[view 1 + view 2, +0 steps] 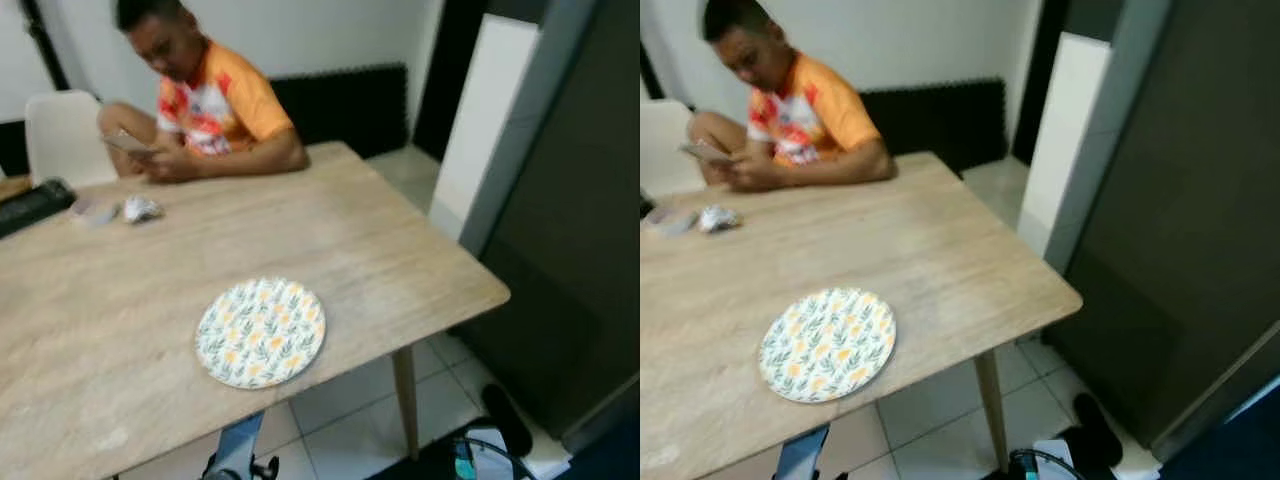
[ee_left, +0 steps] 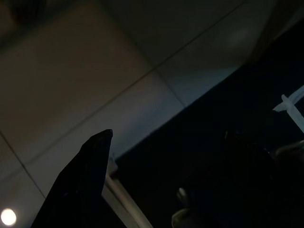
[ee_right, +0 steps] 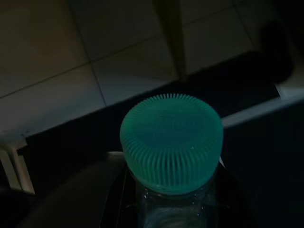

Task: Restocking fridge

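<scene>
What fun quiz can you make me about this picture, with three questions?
1. True or false: the patterned plate on the wooden table has food on it.
2. What colour is the ribbed cap of the bottle seen by the right wrist camera?
A. red
B. green
C. white
3. Fill in: the person sitting at the table wears an ______ shirt.

Key:
1. False, the plate is bare.
2. B.
3. Orange.

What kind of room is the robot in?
Probably a home kitchen or dining room: a wooden table with a plate on it, a person sitting there, and what looks like a fridge beside it.
</scene>
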### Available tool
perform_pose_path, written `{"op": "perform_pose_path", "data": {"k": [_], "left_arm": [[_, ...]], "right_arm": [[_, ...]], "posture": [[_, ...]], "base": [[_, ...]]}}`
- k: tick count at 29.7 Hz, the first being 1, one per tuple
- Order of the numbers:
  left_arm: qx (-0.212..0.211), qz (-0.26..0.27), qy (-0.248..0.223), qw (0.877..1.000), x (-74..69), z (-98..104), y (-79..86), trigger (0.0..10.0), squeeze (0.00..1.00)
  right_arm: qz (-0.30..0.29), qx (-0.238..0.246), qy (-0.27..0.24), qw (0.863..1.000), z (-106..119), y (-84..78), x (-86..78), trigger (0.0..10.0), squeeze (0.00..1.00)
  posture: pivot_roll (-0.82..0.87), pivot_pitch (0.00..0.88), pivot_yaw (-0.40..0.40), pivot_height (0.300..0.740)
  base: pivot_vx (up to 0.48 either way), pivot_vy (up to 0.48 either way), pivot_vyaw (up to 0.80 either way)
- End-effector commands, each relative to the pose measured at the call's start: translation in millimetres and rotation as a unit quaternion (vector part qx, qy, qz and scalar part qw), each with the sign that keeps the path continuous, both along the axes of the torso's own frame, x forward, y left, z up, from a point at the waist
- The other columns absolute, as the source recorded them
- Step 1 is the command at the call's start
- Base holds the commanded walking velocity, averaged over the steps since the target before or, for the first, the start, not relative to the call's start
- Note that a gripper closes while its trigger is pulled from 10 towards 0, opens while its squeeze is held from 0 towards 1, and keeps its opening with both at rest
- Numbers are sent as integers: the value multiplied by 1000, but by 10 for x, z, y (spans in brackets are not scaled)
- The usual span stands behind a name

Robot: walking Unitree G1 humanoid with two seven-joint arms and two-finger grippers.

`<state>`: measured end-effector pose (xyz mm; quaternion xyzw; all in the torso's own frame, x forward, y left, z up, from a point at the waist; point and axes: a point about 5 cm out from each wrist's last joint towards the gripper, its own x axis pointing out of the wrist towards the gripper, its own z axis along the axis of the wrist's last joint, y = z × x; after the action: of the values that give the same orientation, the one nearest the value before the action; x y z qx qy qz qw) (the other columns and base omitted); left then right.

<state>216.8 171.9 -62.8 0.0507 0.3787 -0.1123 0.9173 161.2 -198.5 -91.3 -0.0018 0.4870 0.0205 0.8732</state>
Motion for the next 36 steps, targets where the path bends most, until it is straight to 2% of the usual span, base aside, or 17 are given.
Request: {"op": "perform_pose_path", "data": {"k": [1,10,24,36], "left_arm": [[5,-4,11,1000,-63,-36,21,10000,0],[3,-11,9,1000,-64,-34,14,10000,0],[-5,-22,4,1000,-72,-32,-8,10000,0],[-11,-13,-5,1000,-5,5,-23,10000,0]], "right_arm": [[1,-1,-9,1000,27,1,65,10000,0],[-3,0,-8,1000,28,-16,59,10000,0],[-1,-1,0,1000,1,6,9,10000,0],[2,-4,5,1000,-13,29,-14,10000,0]], "posture": [[5,12,-13,734],[6,11,-14,734],[7,11,-15,734],[-11,12,-12,734]], "base": [[0,0,-800],[0,0,-800],[0,0,0],[0,-285,0]]}}
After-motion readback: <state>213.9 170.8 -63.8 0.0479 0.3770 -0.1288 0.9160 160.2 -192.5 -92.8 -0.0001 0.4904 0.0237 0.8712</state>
